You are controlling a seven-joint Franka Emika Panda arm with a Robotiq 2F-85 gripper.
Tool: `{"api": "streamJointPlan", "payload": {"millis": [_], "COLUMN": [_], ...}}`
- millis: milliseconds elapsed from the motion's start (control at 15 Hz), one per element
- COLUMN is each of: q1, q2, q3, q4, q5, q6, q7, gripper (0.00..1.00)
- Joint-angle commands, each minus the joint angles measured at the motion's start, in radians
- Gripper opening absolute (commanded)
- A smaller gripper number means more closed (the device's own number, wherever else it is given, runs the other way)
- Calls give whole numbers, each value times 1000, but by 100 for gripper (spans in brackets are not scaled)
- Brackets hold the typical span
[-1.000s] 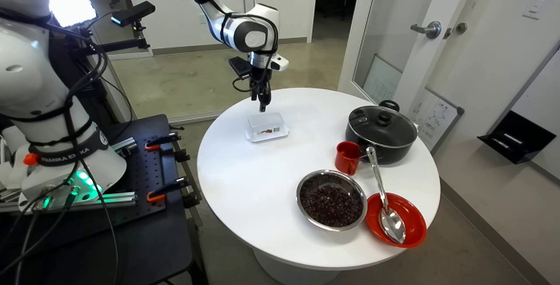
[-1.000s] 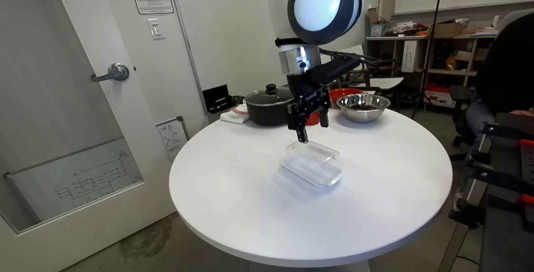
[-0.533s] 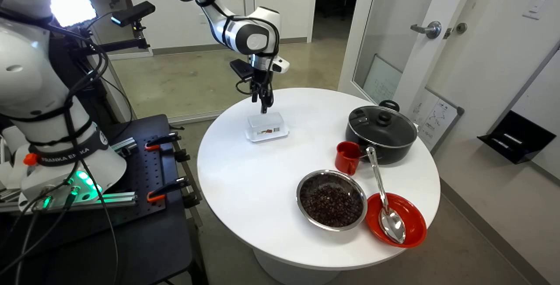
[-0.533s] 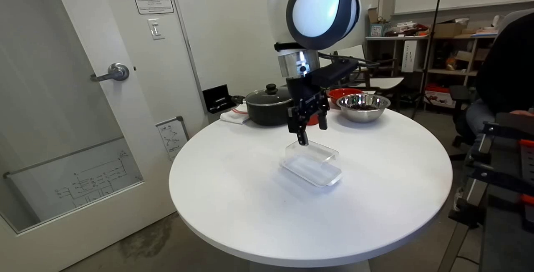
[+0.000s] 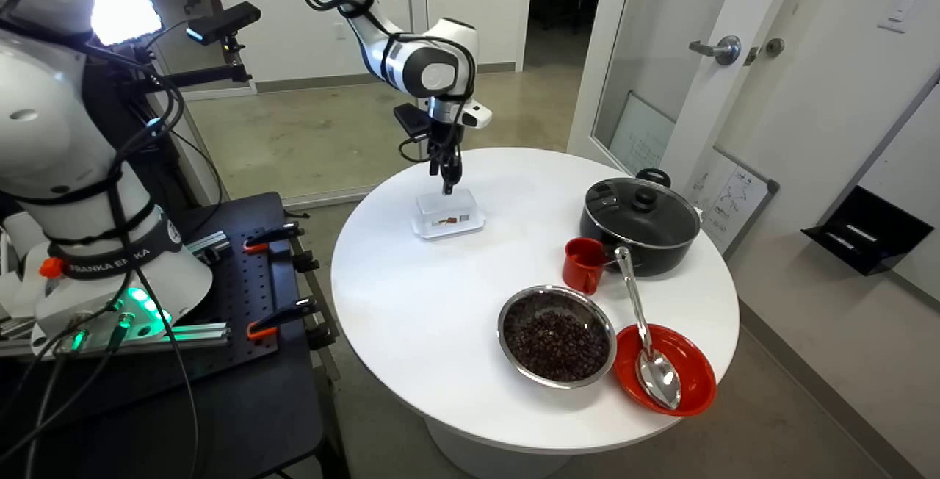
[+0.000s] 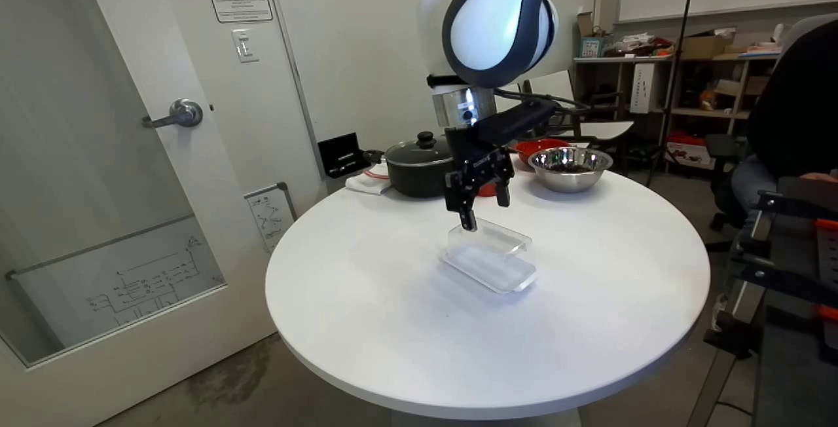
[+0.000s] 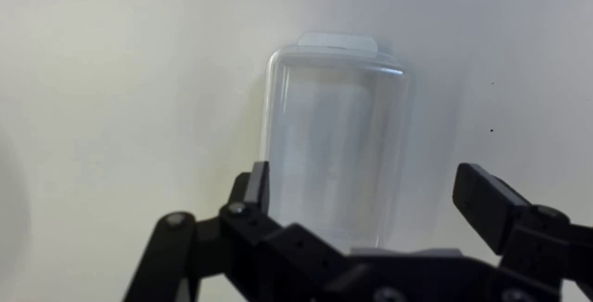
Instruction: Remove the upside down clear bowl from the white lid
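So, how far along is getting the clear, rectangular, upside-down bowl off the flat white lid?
Done: the black two-fingered gripper is open at the clear bowl. In hand: likely alignment; the wrist view shows the bowl off-centre between the fingers, contact unclear. Left: gripping and lifting; the bowl sits on the white lid.

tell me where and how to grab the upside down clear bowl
Come from above and grip the clear bowl across its two long walls, near mid-length: it sits upside down on the white lid, walls standing up, and its narrower width likely fits the open gripper.
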Motion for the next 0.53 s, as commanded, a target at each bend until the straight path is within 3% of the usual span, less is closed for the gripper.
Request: {"api": "streamJointPlan", "payload": {"millis": [0, 467], "q1": [-12, -27], "q2": [40, 75], "q3": [4, 8], "q4": [47, 81], "q5": [24, 46], "q6": [-10, -16], "q7": [-17, -31], "gripper": [100, 100]}}
